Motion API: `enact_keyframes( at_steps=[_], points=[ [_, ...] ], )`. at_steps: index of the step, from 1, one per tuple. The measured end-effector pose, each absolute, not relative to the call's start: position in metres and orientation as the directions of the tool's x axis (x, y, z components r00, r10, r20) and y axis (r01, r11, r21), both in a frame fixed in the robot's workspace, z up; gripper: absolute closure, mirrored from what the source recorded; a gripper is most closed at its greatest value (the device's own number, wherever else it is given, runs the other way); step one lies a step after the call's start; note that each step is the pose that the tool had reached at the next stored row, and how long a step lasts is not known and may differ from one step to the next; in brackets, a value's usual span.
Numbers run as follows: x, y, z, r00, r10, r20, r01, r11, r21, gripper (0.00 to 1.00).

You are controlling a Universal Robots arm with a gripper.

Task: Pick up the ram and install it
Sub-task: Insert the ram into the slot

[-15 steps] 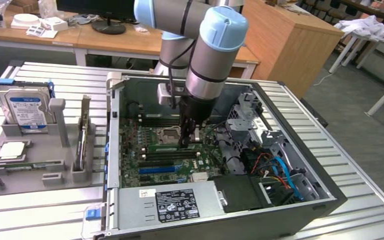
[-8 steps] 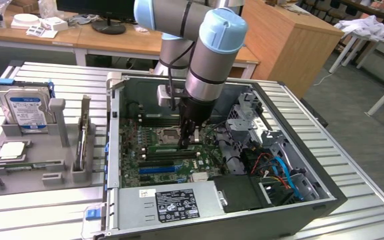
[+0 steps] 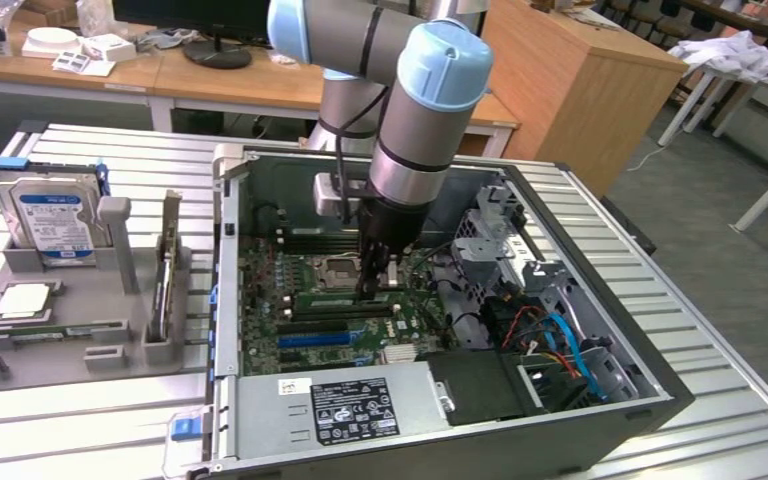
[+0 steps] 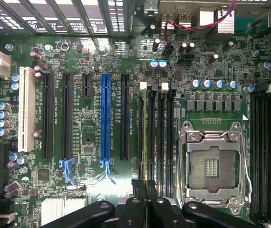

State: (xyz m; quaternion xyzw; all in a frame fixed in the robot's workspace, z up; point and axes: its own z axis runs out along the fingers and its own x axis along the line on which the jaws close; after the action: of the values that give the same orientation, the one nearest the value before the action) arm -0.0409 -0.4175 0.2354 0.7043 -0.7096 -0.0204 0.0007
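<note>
Slatted bench (image 3: 77, 430) is carrying the open case (image 3: 518, 445); the gripper (image 4: 143, 183), jaws pressed together, is hanging over 4 memory slots (image 4: 157, 128), the ram perhaps seated there.

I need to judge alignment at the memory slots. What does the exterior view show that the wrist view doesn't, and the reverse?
The exterior view adds the arm above the open computer case, the power supply, and the hard drive standing in the grey fixture on the exterior view's left. The wrist view adds the white expansion slot. Both show the gripper, shut, by the black memory slots beside the empty CPU socket, and the blue slot.
</note>
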Motion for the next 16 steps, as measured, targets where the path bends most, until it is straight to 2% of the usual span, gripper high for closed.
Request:
enact_keyframes(
  at_steps=[16],
  points=[
    [-0.0409, -0.4175, 0.2332, -0.008, -1.000, -0.028, -1.000, 0.007, 0.030, 0.88]
  ],
)
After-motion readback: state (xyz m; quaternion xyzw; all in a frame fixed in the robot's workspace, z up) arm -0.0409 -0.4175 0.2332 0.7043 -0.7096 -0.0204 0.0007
